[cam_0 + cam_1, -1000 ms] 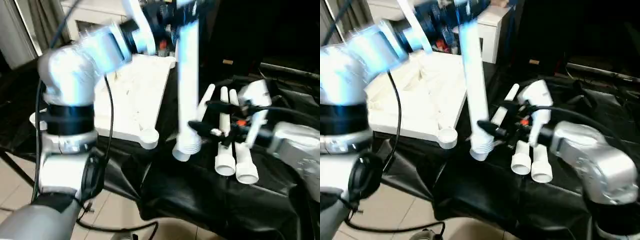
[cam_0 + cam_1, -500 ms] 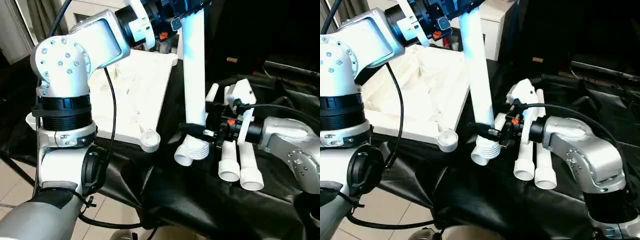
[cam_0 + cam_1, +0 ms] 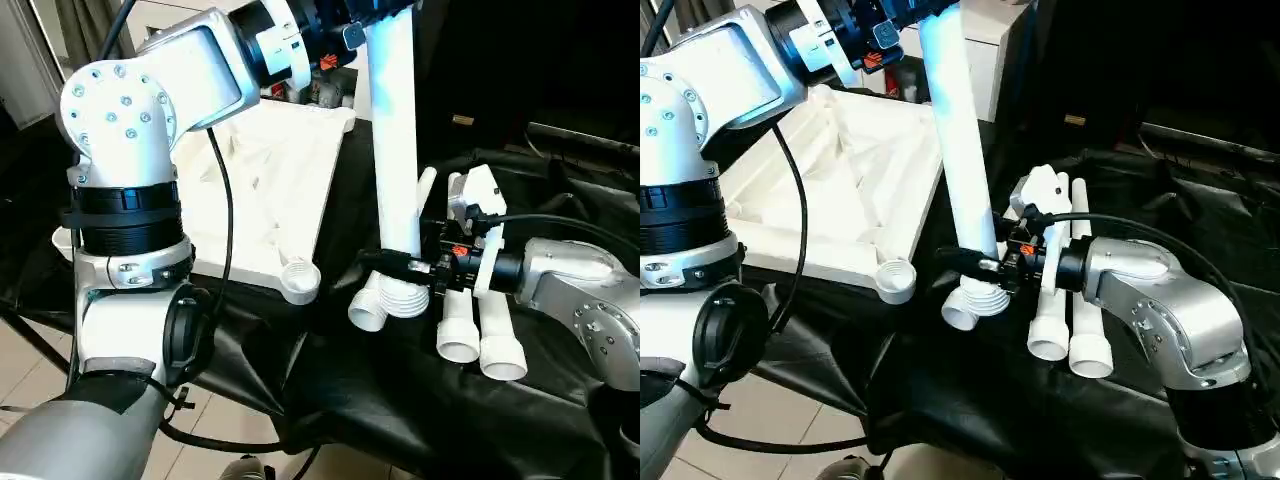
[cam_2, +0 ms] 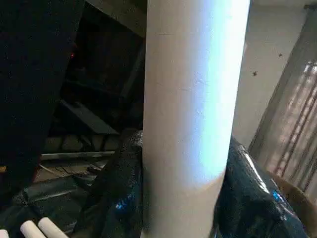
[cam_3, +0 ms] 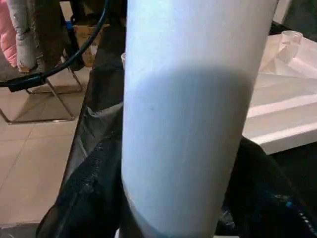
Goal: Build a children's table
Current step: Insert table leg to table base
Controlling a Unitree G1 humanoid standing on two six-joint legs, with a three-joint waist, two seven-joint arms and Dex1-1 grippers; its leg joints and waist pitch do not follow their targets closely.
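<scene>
The white tabletop lies underside up on the left, with a round corner socket at its near corner. One long white leg stands nearly upright in the air beside it, threaded end down and just above the black cloth. My left gripper is shut on the leg's top end. My right gripper reaches in from the right, its black fingers shut on the leg just above the threads. Both wrist views show the leg close up.
Three more white legs lie side by side on the black cloth under my right forearm. My left elbow and a black cable hang over the tabletop's near left. Tiled floor lies beyond the table's edge.
My right gripper's fingers have closed in on the leg's lower end. The leg has come to lean a little more. The camera also shifted early on.
</scene>
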